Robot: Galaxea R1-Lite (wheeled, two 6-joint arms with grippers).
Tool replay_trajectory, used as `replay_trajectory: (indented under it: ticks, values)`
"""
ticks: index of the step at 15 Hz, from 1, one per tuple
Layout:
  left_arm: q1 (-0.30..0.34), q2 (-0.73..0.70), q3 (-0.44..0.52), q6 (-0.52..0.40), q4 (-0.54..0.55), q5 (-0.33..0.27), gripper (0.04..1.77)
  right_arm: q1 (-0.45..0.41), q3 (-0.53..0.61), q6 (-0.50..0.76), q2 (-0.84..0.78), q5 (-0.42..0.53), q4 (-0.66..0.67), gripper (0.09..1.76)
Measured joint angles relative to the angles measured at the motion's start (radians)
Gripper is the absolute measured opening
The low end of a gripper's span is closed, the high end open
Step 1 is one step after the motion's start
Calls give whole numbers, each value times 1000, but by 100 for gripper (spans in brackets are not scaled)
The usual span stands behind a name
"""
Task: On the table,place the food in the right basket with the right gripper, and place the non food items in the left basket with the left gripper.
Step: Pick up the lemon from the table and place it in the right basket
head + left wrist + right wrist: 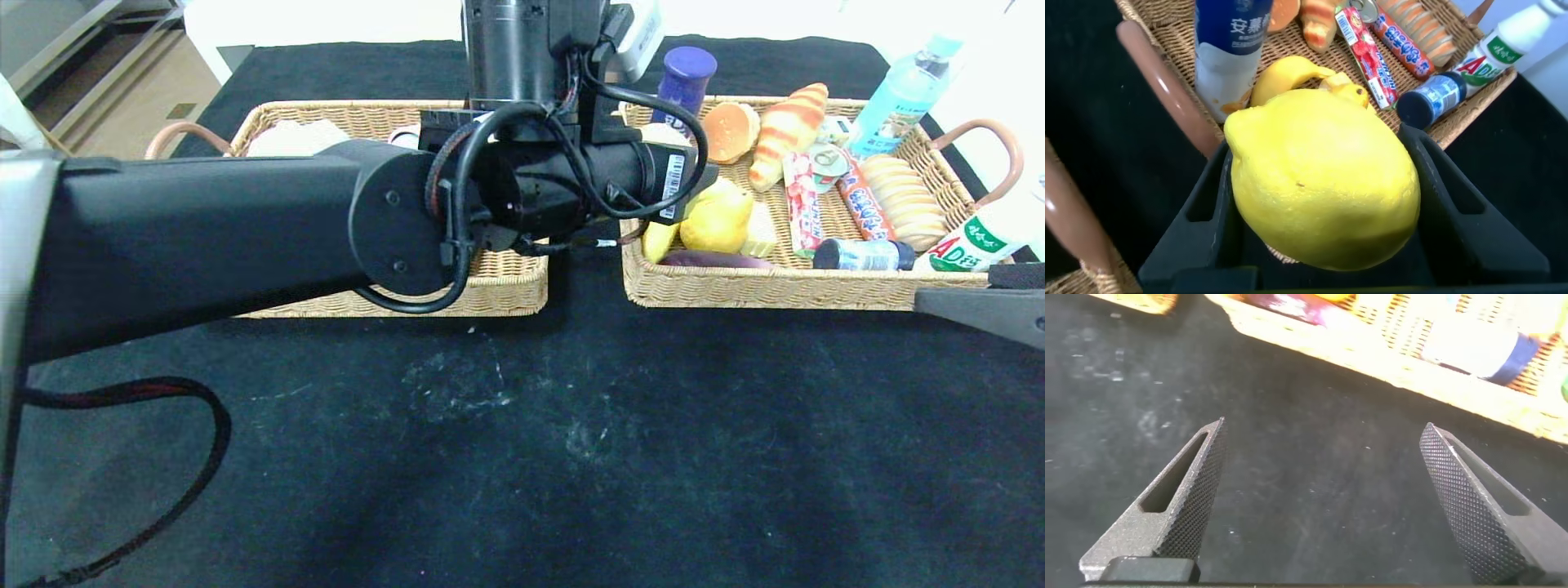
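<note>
Head view: left arm stretched across the tabletop (522,457), hiding much of the left basket (506,286); left pincer (704,186) over the right basket (784,287), beside croissant (785,131), blue-capped bottle (686,77), snack pack (802,214). Left wrist view: left pincer (1319,200) clenched on lemon (1323,184) above that basket's near end. Right wrist view: right pincer (1327,506) spread wide, holding nothing, over bare black cloth near the right basket (1388,363).

Head view looks down across the table (522,457) at both baskets. Left wrist view sits close over the lemon (1323,184), facing the right basket (784,286), shared with head. Right wrist view skims low over cloth.
</note>
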Motion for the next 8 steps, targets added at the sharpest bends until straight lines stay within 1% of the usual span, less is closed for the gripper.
replay_trajectory:
  ticks: [2, 8]
  values:
    - [0, 26, -2, 44, -33, 1, 119, -1, -1, 0, -14, 5, 0, 171]
    - [-1, 88, -5, 104, -112, 15, 119, -10, -4, -3, -40, 5, -1, 171]
